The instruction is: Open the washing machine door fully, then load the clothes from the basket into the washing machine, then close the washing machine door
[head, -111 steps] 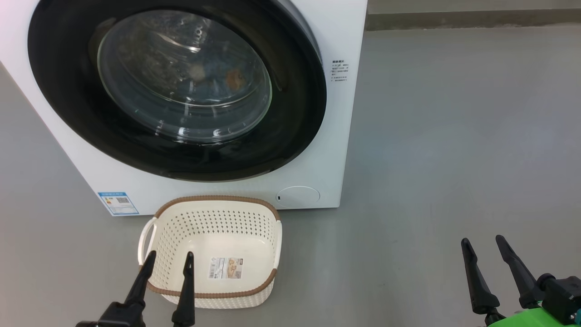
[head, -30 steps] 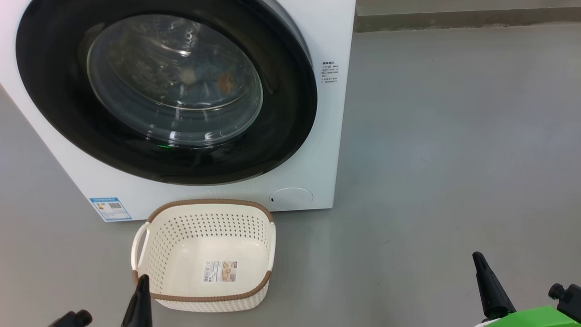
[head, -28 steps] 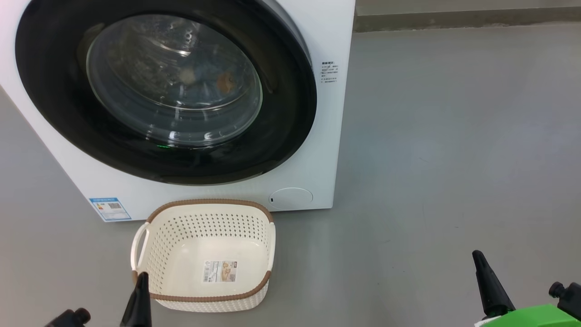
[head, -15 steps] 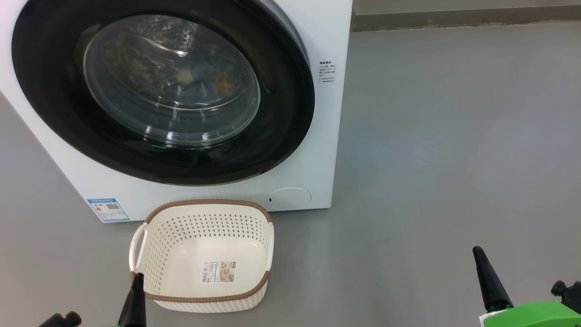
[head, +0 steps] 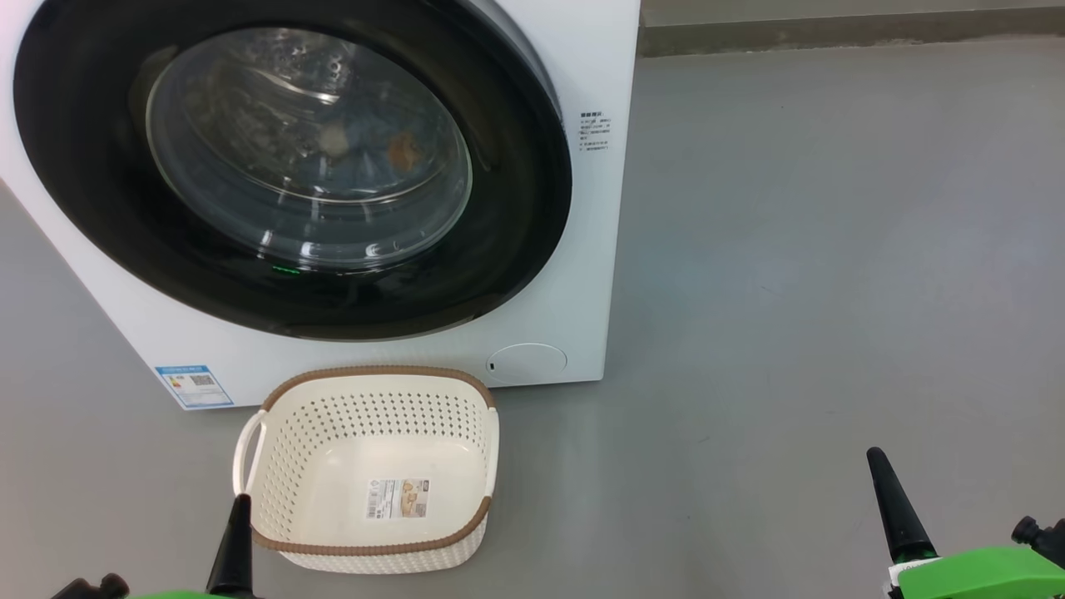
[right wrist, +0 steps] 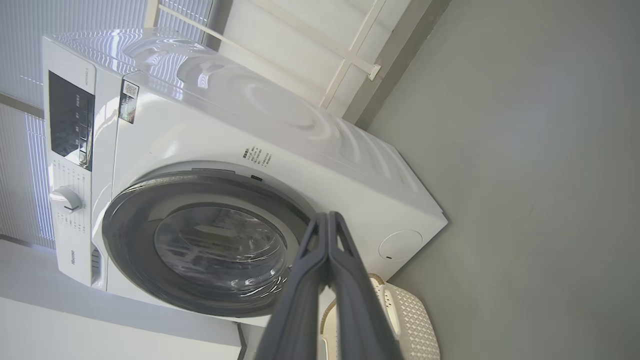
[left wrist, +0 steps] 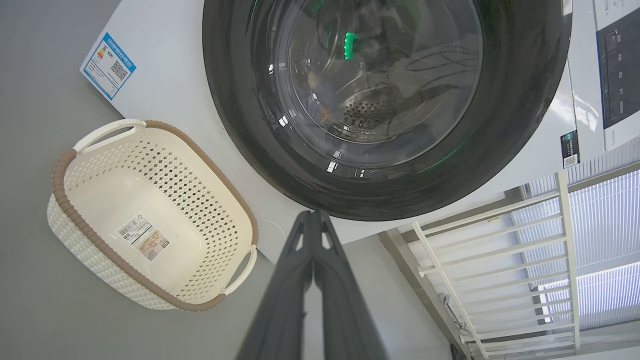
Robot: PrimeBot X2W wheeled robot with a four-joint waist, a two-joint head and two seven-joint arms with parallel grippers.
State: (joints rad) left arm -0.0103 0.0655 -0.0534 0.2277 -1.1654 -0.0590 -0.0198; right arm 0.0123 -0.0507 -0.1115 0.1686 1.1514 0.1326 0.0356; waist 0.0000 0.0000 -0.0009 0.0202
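Glossy black rim around clear glass: the washing machine door stands out a little from the white front of the washing machine, which stands toward the floor's far left corner. Behind the glass lies blurred blue fabric with orange patches, probably the clothes. The basket stands empty on the floor, just before the machine's lower front. The left hand hangs low beside the basket's near left corner, the right hand well apart; each has its fingers pressed together on nothing. The task looks finished. A clean end would draw both arms back without knocking the basket.
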